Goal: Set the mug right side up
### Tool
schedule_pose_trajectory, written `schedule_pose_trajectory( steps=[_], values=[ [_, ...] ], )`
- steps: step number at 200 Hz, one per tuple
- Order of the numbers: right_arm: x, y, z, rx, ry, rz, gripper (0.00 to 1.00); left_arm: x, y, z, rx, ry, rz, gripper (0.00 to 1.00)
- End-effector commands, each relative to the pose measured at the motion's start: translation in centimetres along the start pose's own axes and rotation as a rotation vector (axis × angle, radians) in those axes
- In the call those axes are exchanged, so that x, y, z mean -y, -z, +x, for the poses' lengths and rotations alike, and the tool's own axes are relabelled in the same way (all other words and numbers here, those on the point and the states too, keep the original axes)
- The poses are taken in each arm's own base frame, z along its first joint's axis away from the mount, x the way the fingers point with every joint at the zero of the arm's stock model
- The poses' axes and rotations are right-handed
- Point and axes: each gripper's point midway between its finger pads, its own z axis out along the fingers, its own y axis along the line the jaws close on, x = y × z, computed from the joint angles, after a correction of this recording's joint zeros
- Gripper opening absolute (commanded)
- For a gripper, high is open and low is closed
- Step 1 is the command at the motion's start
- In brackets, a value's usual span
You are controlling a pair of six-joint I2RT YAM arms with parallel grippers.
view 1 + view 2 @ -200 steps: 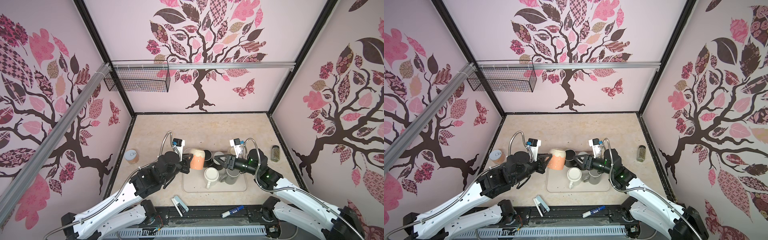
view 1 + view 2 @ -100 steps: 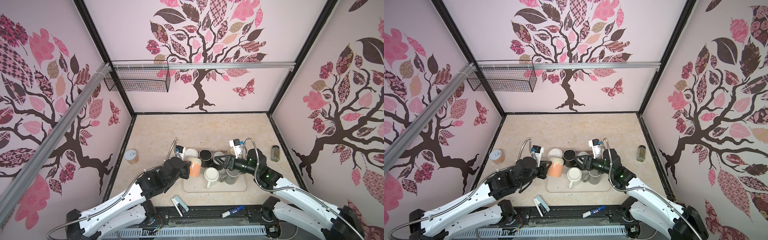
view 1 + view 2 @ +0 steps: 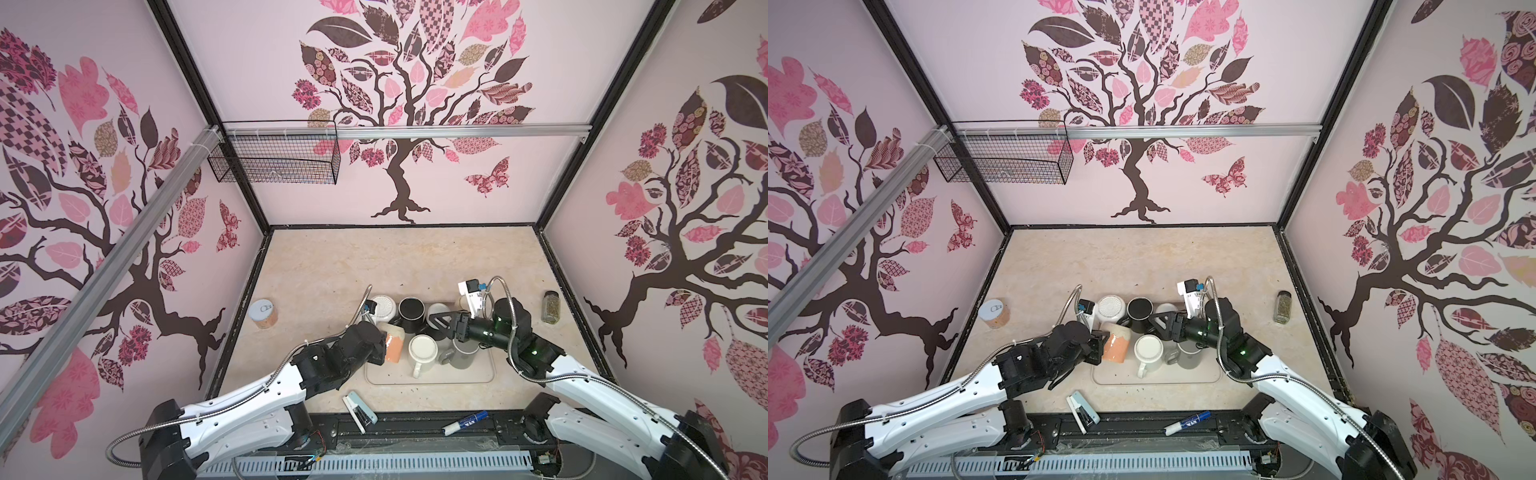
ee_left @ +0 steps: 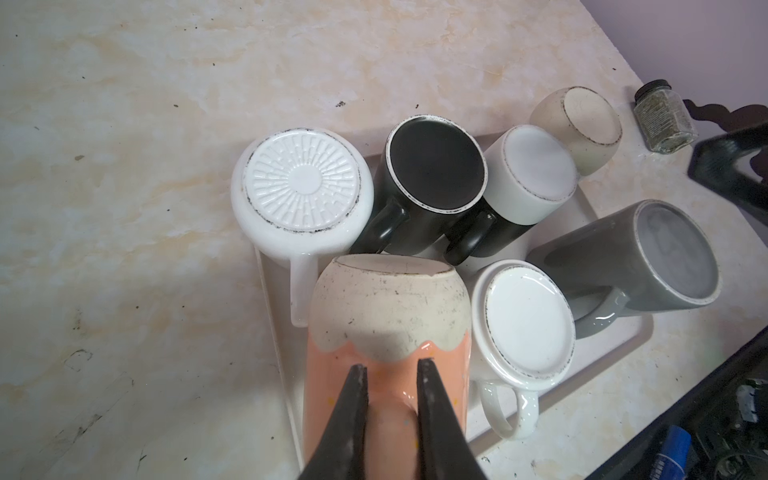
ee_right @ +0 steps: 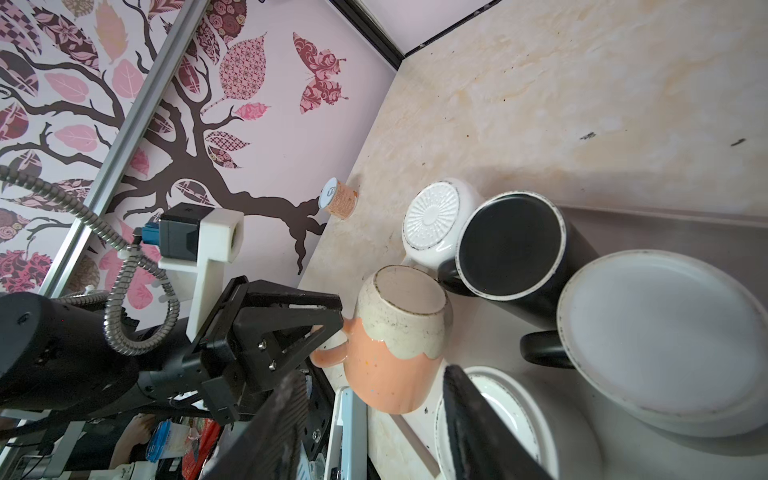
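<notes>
Two hazards, as I judge them. (a) My left gripper (image 4: 391,365) is clamped on the handle (image 5: 328,358) alone of the orange mug (image 4: 386,307), so the heavy body may swivel about that narrow glazed loop, or slip out, once I rotate it. (b) Neighbours crowd it. A white mug (image 4: 523,324) sits just beside my fingertips on one side and the ribbed mug (image 4: 301,183) has its handle just beside them on the other, so a wide swing could strike either.

Orientation: the orange mug is tilted directly beyond my fingertips, at the tray (image 3: 478,376) edge nearest that gripper. Its cream base points away from the gripper and upward, and its mouth points back and down, so the long axis runs roughly along my fingers. Whether the rim touches the tray I cannot tell. My right gripper (image 5: 374,370) has its jaws apart and holds nothing.
</notes>
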Motion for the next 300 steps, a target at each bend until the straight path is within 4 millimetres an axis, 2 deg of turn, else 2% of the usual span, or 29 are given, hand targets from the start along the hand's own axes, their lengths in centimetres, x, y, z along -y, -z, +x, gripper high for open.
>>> schedule_pose_trajectory(
  steps=[1,75,119,182,218,300],
  values=[
    [0.0,0.0,-0.1,0.009,0.028,0.008,0.57,0.9,0.0,-2.0,0.12,0.047,0.019,0.0],
    [1.1,0.5,0.3,0.02,0.055,0.052,0.56,0.5,-0.5,1.2,0.128,0.067,0.036,0.0],
    [2.4,0.8,0.7,0.045,0.064,0.087,0.56,0.7,0.8,3.7,0.191,0.011,0.023,0.0],
    [3.3,1.0,1.2,0.048,0.069,0.115,0.56,-1.6,0.6,8.3,0.134,0.04,-0.017,0.0],
    [3.9,1.0,1.5,0.043,0.071,0.136,0.56,-2.7,0.0,9.7,0.119,0.03,-0.044,0.0],
    [4.6,0.5,1.4,0.044,0.082,0.161,0.56,-4.6,-0.8,11.3,0.098,-0.011,-0.117,0.0]
  ],
)
